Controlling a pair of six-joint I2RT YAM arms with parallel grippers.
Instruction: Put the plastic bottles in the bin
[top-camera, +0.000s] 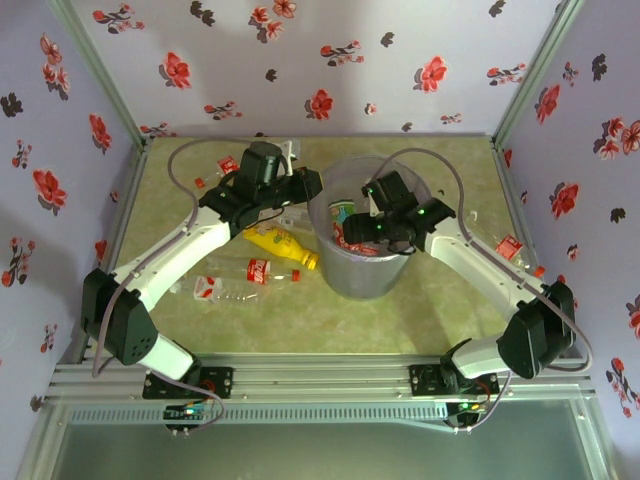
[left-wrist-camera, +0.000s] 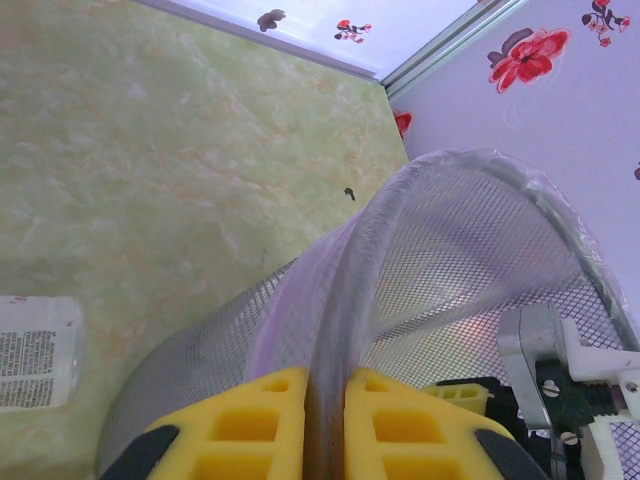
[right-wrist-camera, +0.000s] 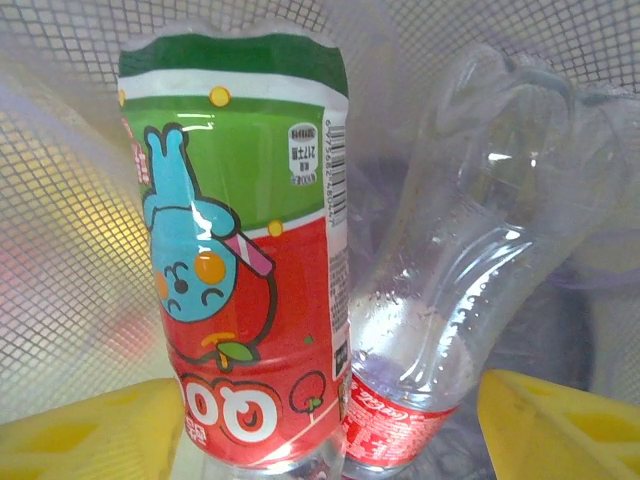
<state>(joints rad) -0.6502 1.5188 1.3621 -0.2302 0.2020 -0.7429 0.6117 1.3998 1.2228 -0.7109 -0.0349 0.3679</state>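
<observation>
Tabletop (top-camera: 400, 325) of green marbled material, seen from above, closed in on three sides by pale walls (top-camera: 400, 60) printed with red flowers. Metal rails run along its edges.

The bin (top-camera: 365, 280), a round mesh basket with a translucent liner, stands near the middle of the table, with bare surface in front of it and behind it. To its left lie a yellow bottle (top-camera: 281, 246), just beside its wall, and a red-label bottle (top-camera: 252, 272) nearer the arms. Another crushed bottle (top-camera: 510, 247) lies by the right wall.

The left gripper (top-camera: 306, 186) pinches the bin's left rim, its yellow fingers (left-wrist-camera: 250, 420) closed on liner and mesh, one on each side of the rim.

The right gripper (top-camera: 375, 235) reaches down inside the bin, its fingers (right-wrist-camera: 90, 430) spread wide and gripping nothing. Between them, inside the bin, two bottles rest side by side. One is a cartoon-label bottle (right-wrist-camera: 245, 280) in green and red, the other a clear crumpled bottle (right-wrist-camera: 470, 260) with a red label.
</observation>
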